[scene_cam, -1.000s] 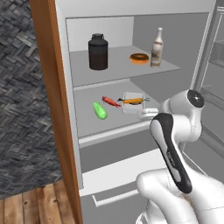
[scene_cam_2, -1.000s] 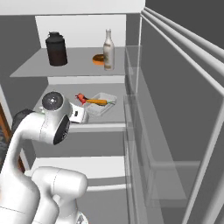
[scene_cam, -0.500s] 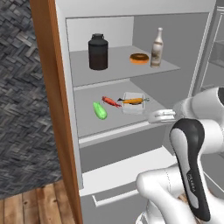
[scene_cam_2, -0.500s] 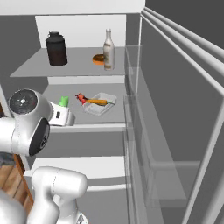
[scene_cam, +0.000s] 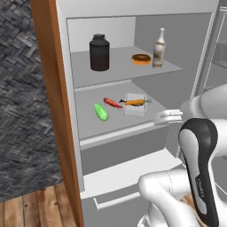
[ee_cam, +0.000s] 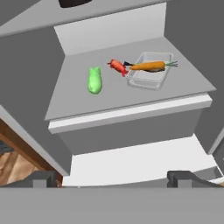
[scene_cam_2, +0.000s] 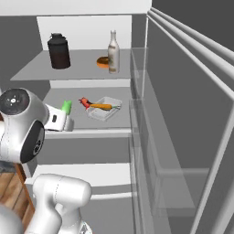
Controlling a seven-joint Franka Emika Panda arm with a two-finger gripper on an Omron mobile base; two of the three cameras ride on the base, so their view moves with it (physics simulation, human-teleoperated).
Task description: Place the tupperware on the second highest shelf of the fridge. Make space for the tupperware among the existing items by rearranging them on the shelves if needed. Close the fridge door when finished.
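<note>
The clear tupperware (scene_cam: 135, 107) (scene_cam_2: 104, 109) (ee_cam: 151, 72) lies on the second highest shelf (scene_cam: 119, 133) (scene_cam_2: 100, 132) (ee_cam: 131, 113) of the open fridge, with an orange carrot (ee_cam: 148, 66) in it. Left of it rest the small red item (scene_cam: 111, 103) (ee_cam: 117, 65) and the green vegetable (scene_cam: 101, 112) (ee_cam: 94, 80). My gripper (scene_cam: 158, 118) (scene_cam_2: 70, 124) (ee_cam: 111, 180) hovers open in front of the shelf's lip, apart from everything, with nothing between its fingers. On the shelf above stand the black jar (scene_cam: 99, 52), doughnut (scene_cam: 141, 58) and white bottle (scene_cam: 159, 42). The silver can is out of view.
The fridge door (scene_cam_2: 183, 114) stands open at the right, its clear rack bins (scene_cam_2: 146, 137) close beside the shelves. A wood-brown side panel (scene_cam: 53, 111) borders the fridge on the left. Below the shelf is the pale drawer front (scene_cam: 124, 195).
My hand has drawn back a little from the tupperware, and the elbow has swung out to the side. The things on the shelves have stayed put.
</note>
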